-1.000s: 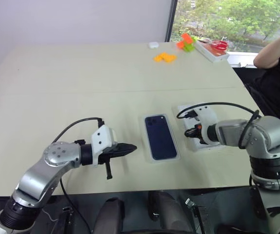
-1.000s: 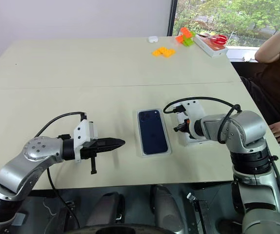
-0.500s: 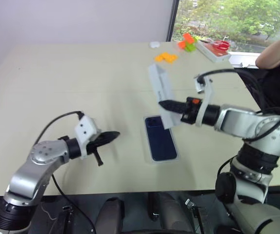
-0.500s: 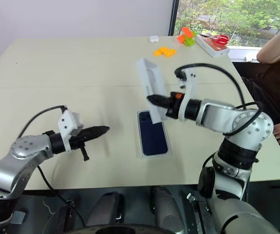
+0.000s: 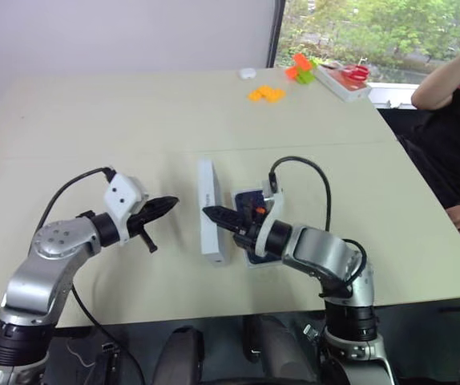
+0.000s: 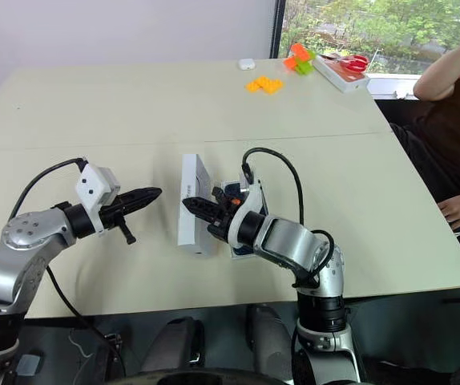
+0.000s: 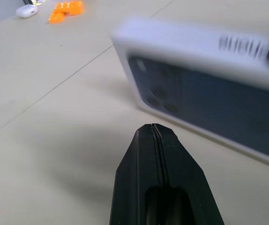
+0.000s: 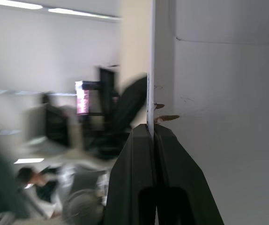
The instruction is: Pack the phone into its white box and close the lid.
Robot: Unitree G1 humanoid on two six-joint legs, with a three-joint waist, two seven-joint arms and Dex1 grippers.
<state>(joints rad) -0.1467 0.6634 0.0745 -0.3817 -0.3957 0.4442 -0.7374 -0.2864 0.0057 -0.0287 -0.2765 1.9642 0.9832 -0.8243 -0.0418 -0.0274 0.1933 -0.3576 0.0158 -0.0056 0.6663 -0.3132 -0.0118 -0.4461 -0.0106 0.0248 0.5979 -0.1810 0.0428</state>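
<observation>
Left tool [image 5: 168,204]: clenched, empty, pointed toward the upright lid just beyond its tip.

Lid [image 5: 207,210]: white cover with a dark phone printed on its face, stood on edge on the bench [image 5: 94,120], pinched by one wall in the right tool [image 5: 211,213], whose black fingers were shut on it; not yet over the box.

Phone [image 5: 249,200]: dark navy, lying flat in the white box [image 5: 256,258], partly hidden behind the right tool.

Progress, as judged: phone packed; lid lifted but still to be turned flat, lined up over the box and pressed down.

Far beyond both tools: orange pieces [image 5: 267,94].
</observation>
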